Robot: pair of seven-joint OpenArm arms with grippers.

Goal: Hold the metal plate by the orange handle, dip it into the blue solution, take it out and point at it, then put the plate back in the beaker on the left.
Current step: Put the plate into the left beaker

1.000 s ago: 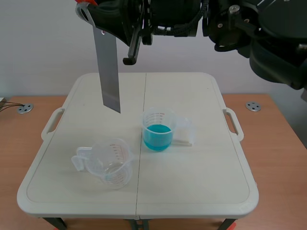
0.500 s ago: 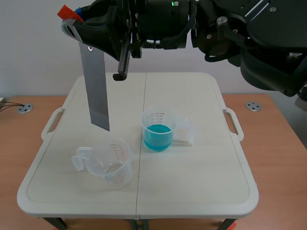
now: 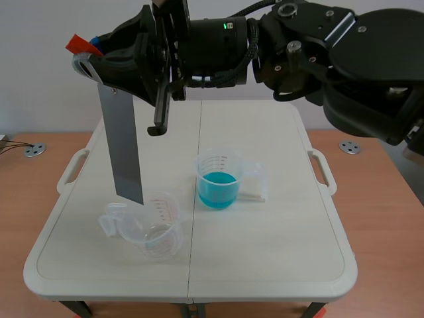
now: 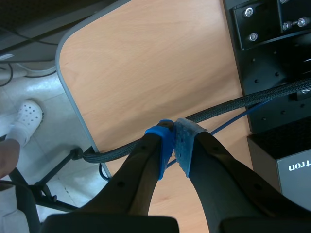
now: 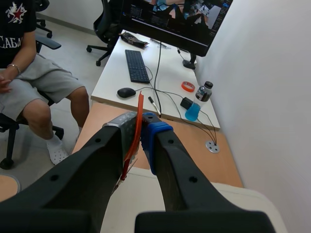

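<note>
- Leftward and lower is where the metal plate [image 3: 122, 146] has gone over the last second. It has left the space behind the blue beaker [image 3: 217, 180], and its bottom edge now hangs just at the rim of the empty beaker [image 3: 156, 228] on the left.
- That reads as the closing step. The dip and the pointing seem to be over, and what is left is to lower the plate into the left beaker and let go.
- The right fingers [image 5: 144, 127] are clamped tight on the orange handle [image 5: 136, 138], with the arm stretched across from the right, high above the table [image 3: 278, 252].
- The left fingers [image 4: 174, 138] are closed with pad against pad and hold nothing. They are off to the side, over a wooden surface.
- The plate is a long, flat, thin strip of dull grey metal. It looks stiff, it hangs almost upright, and its handle is a thin orange tab.
- Both beakers are clear plastic with printed scales and side handles. They are likely light and easy to tip, so the plate needs a centred descent.
- The blue solution [image 3: 217, 189] fills the lower part of its beaker.
</note>
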